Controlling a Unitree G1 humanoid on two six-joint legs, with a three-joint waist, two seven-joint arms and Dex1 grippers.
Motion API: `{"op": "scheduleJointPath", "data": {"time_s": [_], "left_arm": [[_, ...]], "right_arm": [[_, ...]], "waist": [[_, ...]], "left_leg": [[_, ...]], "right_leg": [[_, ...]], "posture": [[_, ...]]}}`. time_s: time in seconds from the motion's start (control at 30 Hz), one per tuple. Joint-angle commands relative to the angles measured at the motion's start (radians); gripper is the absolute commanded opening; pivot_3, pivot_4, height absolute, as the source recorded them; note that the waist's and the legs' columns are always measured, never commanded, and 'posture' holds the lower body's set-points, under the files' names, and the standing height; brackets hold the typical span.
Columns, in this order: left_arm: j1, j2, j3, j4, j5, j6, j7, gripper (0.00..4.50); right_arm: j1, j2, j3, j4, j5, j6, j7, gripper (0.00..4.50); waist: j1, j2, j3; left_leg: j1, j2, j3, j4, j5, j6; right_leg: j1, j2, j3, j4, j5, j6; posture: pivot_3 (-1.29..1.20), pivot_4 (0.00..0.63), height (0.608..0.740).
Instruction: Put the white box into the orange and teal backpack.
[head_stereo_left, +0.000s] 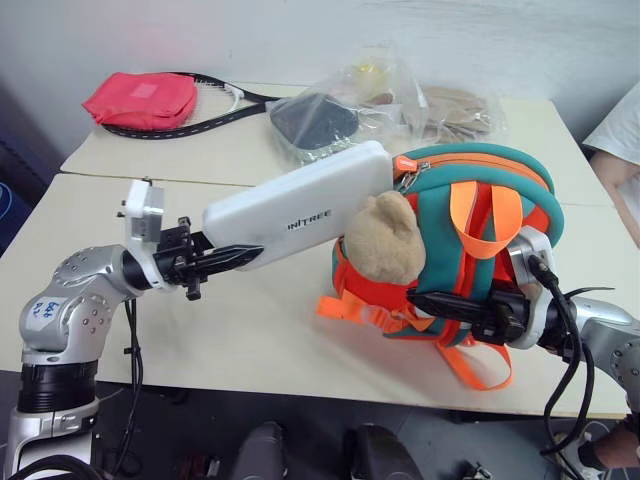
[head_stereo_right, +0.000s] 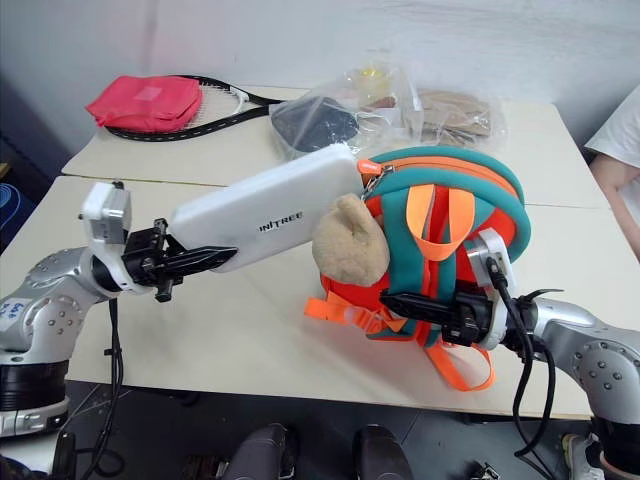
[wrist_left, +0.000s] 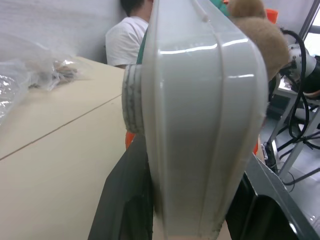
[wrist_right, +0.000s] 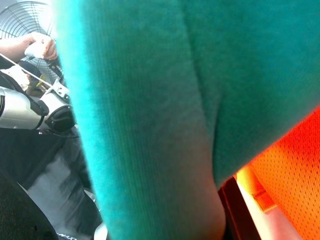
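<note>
While my right gripper (head_stereo_left: 425, 300) pinched the orange and teal backpack (head_stereo_left: 470, 200) upright, my left gripper (head_stereo_left: 240, 257) clamped the white box (head_stereo_left: 300, 205), nosing toward its opening.

Lighting evenly and brightly from overhead, casting only soft shadows on the table (head_stereo_left: 300, 350). Glaring in streaks along the white box (wrist_left: 200, 125) (wrist close-up), blurring the backpack (wrist_right: 150, 100) fabric up close.

Behind each black two-fingered tool, left (head_stereo_left: 240, 257) and right (head_stereo_left: 430, 300), a silver metal arm shows small screw heads. A white camera block (head_stereo_left: 143, 213) sits above the left tool. Black cables (head_stereo_left: 560, 330) loop behind the right tool.
</note>
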Motion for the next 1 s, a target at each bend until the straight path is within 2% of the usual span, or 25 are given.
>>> {"op": "scheduleJointPath", "data": {"time_s": [0.03,0.13,0.2,0.4,0.57,0.77,0.83,0.93,1.0], "left_arm": [[-0.019,0.051,-0.057,-0.003,0.066,0.001,-0.038,1.32],[-0.100,0.069,-0.163,-0.022,0.143,0.057,0.002,1.32],[-0.161,0.052,-0.202,-0.033,0.146,0.096,0.013,1.32],[-0.380,-0.086,-0.365,0.014,0.248,0.121,0.059,1.32],[-0.530,-0.230,-0.504,0.173,0.379,0.049,0.046,1.32],[-0.640,-0.444,-0.564,0.466,0.517,-0.154,0.075,1.32],[-0.645,-0.470,-0.566,0.483,0.549,-0.212,0.070,1.32],[-0.632,-0.522,-0.490,0.445,0.492,-0.191,0.091,1.32],[-0.605,-0.520,-0.464,0.409,0.471,-0.170,0.075,2.04]], "right_arm": [[0.021,-0.018,-0.034,-0.038,0.021,0.014,0.007,0.02],[0.050,-0.031,-0.045,-0.048,0.011,0.020,0.011,0.02],[0.061,-0.034,-0.048,-0.052,0.009,0.018,0.015,0.02],[0.080,-0.045,-0.039,-0.062,-0.019,0.019,0.035,0.02],[0.074,-0.043,-0.017,-0.071,-0.031,0.025,0.051,0.02],[0.087,-0.025,0.020,-0.103,-0.062,0.013,0.048,0.02],[0.091,-0.015,0.023,-0.116,-0.063,0.007,0.032,0.02],[0.102,0.014,0.008,-0.124,-0.051,-0.002,-0.008,0.02],[0.113,0.026,0.003,-0.132,-0.052,-0.005,-0.029,0.02]], "waist": [[-0.002,0.000,0.000],[0.005,0.000,0.000],[0.010,-0.001,0.000],[0.025,-0.001,0.001],[0.025,-0.001,0.001],[0.030,-0.001,0.001],[0.031,-0.001,0.001],[0.032,-0.001,0.001],[0.034,-0.001,0.001]], "left_leg": [[0.000,0.000,0.000,0.000,0.000,0.000],[0.000,0.000,0.000,0.000,0.000,0.000],[0.000,0.000,-0.001,0.001,0.000,0.000],[-0.002,-0.001,-0.001,0.002,0.000,0.000],[-0.005,-0.001,0.000,0.006,0.002,-0.002],[-0.007,0.000,-0.001,0.014,0.001,-0.001],[-0.009,0.000,-0.001,0.015,0.000,0.000],[-0.010,-0.001,-0.001,0.016,0.000,0.001],[-0.011,-0.001,-0.002,0.016,0.000,0.001]], "right_leg": [[0.000,0.000,0.000,0.000,0.000,0.000],[0.000,0.000,0.000,0.000,0.000,0.000],[0.001,0.000,0.000,0.000,0.000,0.000],[0.001,0.000,0.000,-0.001,0.001,0.002],[0.000,0.001,0.000,-0.001,0.002,0.004],[0.000,0.001,-0.001,-0.001,0.002,0.005],[0.000,0.001,0.000,-0.001,0.003,0.007],[-0.001,0.000,0.000,-0.002,0.004,0.008],[-0.001,0.000,-0.001,-0.002,0.004,0.008]], "posture": [[0.00,0.150,0.740],[0.00,0.150,0.740],[0.00,0.150,0.740],[0.00,0.150,0.740],[0.00,0.150,0.740],[0.00,0.150,0.740],[0.00,0.150,0.740],[0.00,0.150,0.740],[0.00,0.150,0.740]]}}
